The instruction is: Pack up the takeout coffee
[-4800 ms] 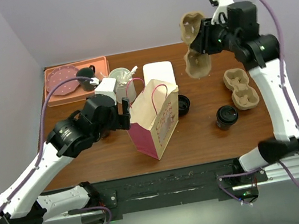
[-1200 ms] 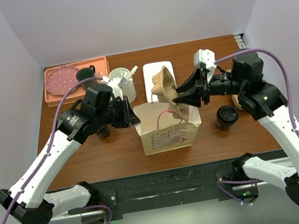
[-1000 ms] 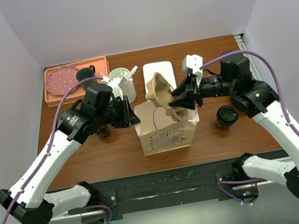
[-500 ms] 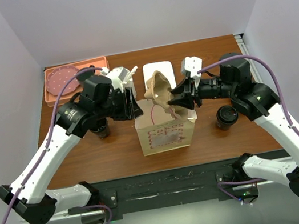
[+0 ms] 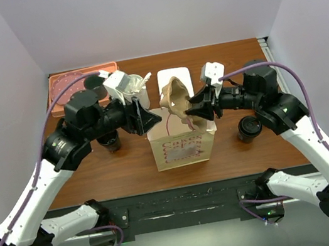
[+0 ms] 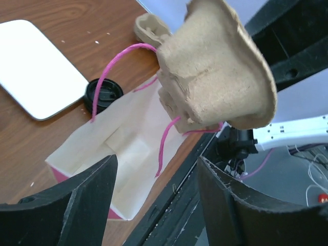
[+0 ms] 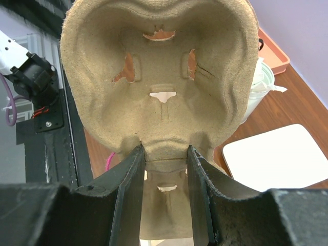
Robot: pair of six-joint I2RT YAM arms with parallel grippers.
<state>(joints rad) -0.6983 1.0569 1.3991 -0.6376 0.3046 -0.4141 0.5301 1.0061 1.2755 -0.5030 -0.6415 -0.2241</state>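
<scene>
A paper bag (image 5: 181, 145) with pink print stands upright at the table's front middle, its mouth open (image 6: 123, 148). Over the mouth my right gripper (image 5: 199, 109) holds a brown pulp cup carrier (image 5: 176, 97) on end, the jaws shut on its narrow middle (image 7: 163, 154). The carrier's lower half hangs above the bag. My left gripper (image 5: 148, 118) hovers at the bag's left edge, open with nothing between its fingers (image 6: 154, 205). A coffee cup with a black lid (image 5: 249, 127) stands to the right of the bag. Another dark cup (image 5: 109, 143) sits partly under my left arm.
A white rectangular plate (image 5: 174, 78) lies behind the bag, and a loose black lid (image 6: 102, 95) lies beside it. A pink tray (image 5: 66, 88) and a clear cup with utensils (image 5: 135, 83) stand at the back left. A second pulp carrier (image 6: 151, 25) shows at the right.
My left gripper has closed partway and moved up near the bag's left edge. The right gripper has brought the carrier over the bag's mouth.
</scene>
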